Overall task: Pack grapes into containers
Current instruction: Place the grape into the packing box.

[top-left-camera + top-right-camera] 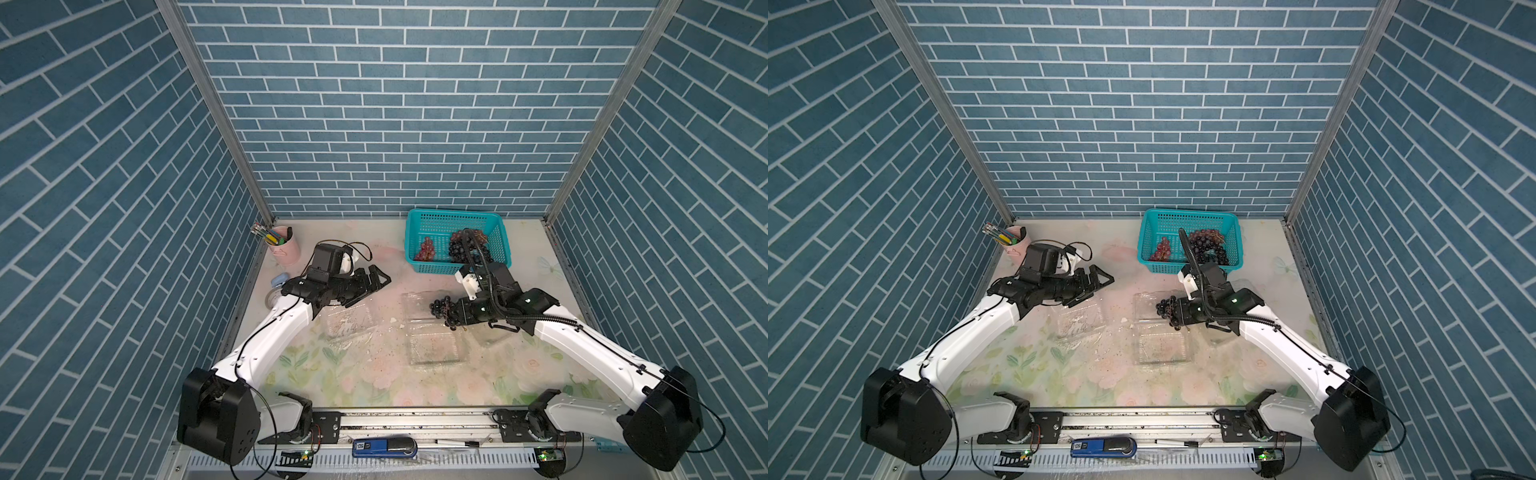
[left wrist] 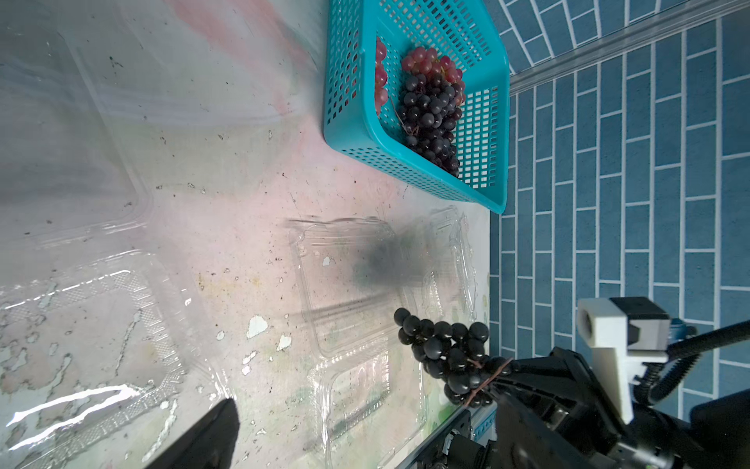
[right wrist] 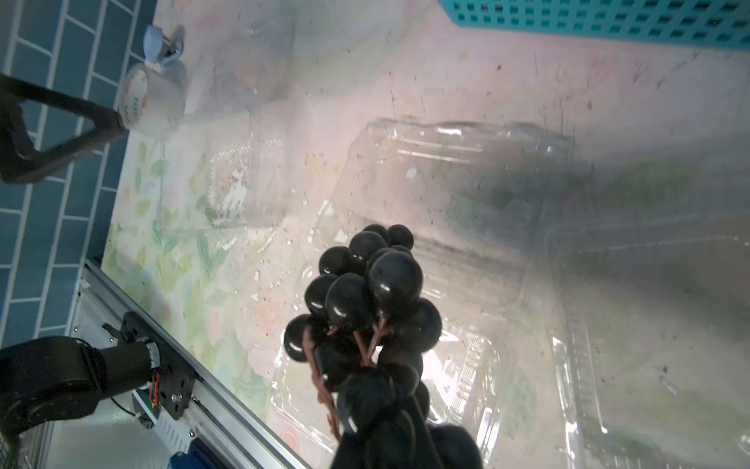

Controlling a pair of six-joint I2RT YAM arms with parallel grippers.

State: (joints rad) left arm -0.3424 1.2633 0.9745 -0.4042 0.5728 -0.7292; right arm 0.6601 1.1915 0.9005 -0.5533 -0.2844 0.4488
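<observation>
The right hand [image 1: 453, 312] was pinched on the stem end of a dark bunch of grapes [image 1: 439, 306], holding it in the air over the far half of an open clear container [image 1: 434, 349] on the counter [image 1: 374, 374]. The left hand [image 1: 370, 289] hung with its fingers spread wide above a second open container [image 1: 345, 328], gripping nothing. At the back of the counter, the teal basket [image 1: 415, 226] held more bunches [image 1: 461, 249], red and dark.
</observation>
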